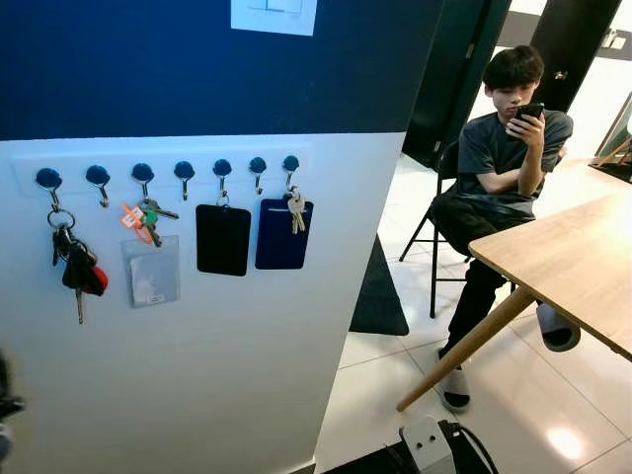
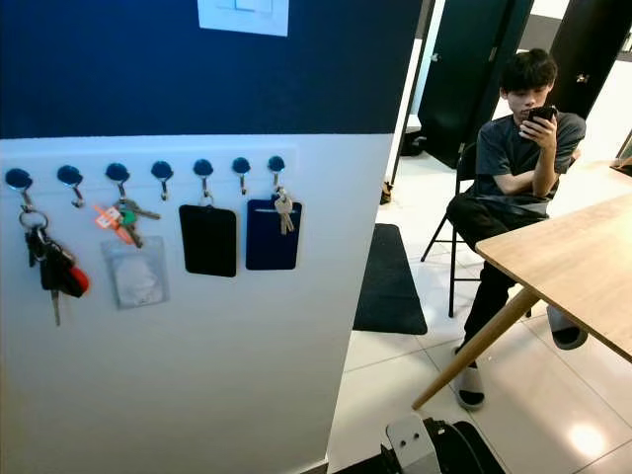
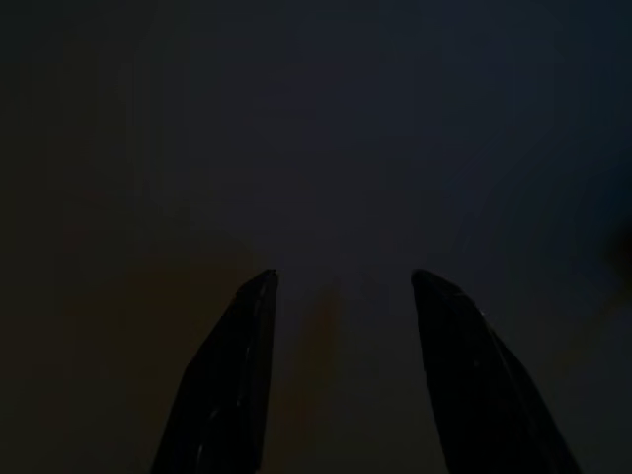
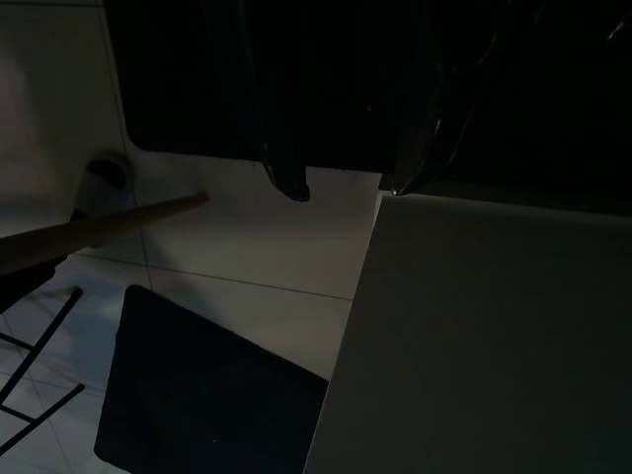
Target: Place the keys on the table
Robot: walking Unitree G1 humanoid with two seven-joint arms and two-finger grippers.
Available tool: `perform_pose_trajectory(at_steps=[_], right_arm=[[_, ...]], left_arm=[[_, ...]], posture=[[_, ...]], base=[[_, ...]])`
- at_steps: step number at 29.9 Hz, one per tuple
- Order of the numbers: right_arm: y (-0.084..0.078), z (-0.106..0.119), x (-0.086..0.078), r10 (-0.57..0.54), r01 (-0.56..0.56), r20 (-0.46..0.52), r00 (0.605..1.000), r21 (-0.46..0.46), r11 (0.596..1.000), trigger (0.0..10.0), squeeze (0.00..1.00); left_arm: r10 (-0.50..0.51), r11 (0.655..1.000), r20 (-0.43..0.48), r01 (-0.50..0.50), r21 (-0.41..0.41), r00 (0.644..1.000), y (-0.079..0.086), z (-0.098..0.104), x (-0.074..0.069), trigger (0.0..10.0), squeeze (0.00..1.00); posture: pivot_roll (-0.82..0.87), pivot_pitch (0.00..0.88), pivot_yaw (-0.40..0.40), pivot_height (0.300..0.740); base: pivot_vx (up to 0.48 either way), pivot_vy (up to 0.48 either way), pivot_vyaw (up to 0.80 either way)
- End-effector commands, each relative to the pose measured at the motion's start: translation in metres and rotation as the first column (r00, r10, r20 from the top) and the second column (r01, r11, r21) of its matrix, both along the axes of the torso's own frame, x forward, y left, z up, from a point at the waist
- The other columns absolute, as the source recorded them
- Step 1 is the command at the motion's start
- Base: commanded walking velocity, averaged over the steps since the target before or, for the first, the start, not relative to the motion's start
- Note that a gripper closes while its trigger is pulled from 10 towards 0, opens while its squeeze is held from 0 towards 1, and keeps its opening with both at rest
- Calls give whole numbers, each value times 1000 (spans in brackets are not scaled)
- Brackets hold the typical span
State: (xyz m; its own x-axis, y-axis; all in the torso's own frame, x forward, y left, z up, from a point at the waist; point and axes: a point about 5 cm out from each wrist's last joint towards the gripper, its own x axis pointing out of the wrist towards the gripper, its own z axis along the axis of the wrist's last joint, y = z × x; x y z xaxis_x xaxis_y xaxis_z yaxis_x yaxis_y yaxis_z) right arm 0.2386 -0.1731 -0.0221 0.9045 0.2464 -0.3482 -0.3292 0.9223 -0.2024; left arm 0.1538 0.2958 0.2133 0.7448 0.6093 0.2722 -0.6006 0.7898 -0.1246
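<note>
On the wall hook rail, keys [image 1: 296, 209] hang untouched, wooden table [image 1: 578, 259] well right; left gripper [image 3: 341, 286] fingers spread, right gripper [image 4: 346, 188] apart, only the left moving; lift the ring straight off its hook

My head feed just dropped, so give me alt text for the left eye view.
A row of blue wall hooks holds a key bunch with a red fob, tagged keys, card holders and silver keys. At right, a seated person beside a wooden table.

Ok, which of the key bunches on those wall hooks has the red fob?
The bunch on the leftmost hook, with a red-and-black fob. The keys by the clear sleeve carry orange and green tags; those over the blue holder are plain.
</note>
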Motion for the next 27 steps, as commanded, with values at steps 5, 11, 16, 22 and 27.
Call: perform_pose_trajectory(at_steps=[5,11,16,22,27], right_arm=[[-2,-3,-2,9,-9,-27,1000,-11,1000,10000,0],[0,-3,-1,15,-16,-28,999,-10,1000,10000,0],[1,-2,0,15,-16,-29,999,-6,1000,10000,0],[2,-4,-2,13,-13,-35,999,-4,1000,10000,0],[4,-5,-3,13,-13,-33,999,0,1000,10000,0]], left_arm=[[-303,948,68,294,119,951,-18,43,5,10000,0],[-404,900,71,382,210,912,-29,66,10,10000,0],[-411,882,56,382,275,910,-35,83,14,10000,0],[-360,900,78,324,290,930,-50,93,39,10000,1000],[-405,891,87,372,260,910,-68,94,52,10000,63]], posture=[[296,68,-110,740],[296,68,-108,740],[299,71,-108,740],[291,74,-102,740],[276,73,-98,740]], base=[[0,0,0],[0,0,0],[0,0,0],[0,0,0],[0,0,0]])
